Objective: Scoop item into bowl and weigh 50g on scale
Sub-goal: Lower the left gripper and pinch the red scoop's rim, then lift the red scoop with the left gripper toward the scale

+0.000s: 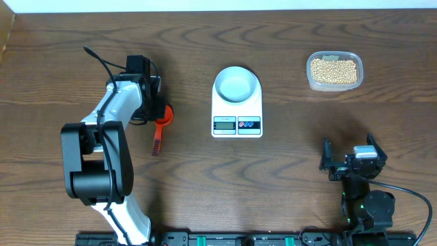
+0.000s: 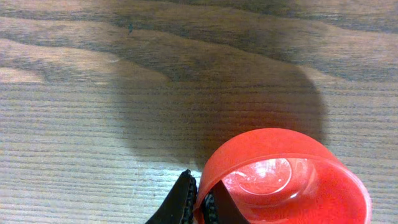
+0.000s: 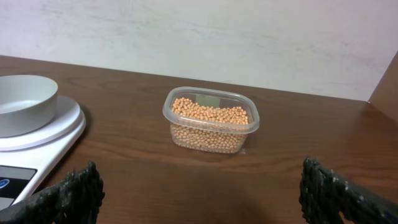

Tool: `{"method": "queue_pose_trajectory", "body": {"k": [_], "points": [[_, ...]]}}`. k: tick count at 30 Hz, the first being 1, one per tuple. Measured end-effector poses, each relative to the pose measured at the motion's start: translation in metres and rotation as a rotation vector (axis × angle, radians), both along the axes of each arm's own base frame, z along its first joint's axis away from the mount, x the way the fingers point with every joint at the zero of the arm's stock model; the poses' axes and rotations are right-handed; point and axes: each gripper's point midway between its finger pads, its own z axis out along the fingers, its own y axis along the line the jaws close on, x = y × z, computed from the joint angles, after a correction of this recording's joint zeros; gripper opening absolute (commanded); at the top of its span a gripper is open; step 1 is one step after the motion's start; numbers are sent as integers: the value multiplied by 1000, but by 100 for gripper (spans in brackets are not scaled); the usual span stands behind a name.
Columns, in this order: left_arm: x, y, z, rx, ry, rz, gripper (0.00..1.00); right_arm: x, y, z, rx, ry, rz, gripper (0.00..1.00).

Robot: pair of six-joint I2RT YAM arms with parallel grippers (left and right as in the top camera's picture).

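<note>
Two arms at the bench (image 1: 287, 178), and the left one is the busy one. The left gripper (image 1: 157, 108) has its fingers (image 2: 177, 202) narrow, pinching the rim of the red scoop (image 1: 161, 119), one pad inside the cup and one outside. The scoop's handle points toward the near edge. Mid-bench, the scale (image 1: 237, 123) carries the white bowl (image 1: 237, 84). Soybeans (image 1: 334, 70) fill the clear container (image 1: 307, 72) toward the far right corner, well apart from the scale. Near the right end of the near edge, the right gripper (image 1: 349, 162) hangs with its fingers (image 3: 74, 193) spread wide.
</note>
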Motion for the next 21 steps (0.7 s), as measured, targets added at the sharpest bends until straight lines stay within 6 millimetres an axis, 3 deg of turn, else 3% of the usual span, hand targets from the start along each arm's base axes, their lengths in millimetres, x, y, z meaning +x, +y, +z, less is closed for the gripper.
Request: {"method": "queue_pose_trajectory", "body": {"k": [16, 21], "points": [[3, 0, 22, -3, -50, 24, 7, 0, 0, 0, 0, 0, 0, 99], [5, 0, 41, -3, -97, 27, 7, 0, 0, 0, 0, 0, 0, 99]]}}
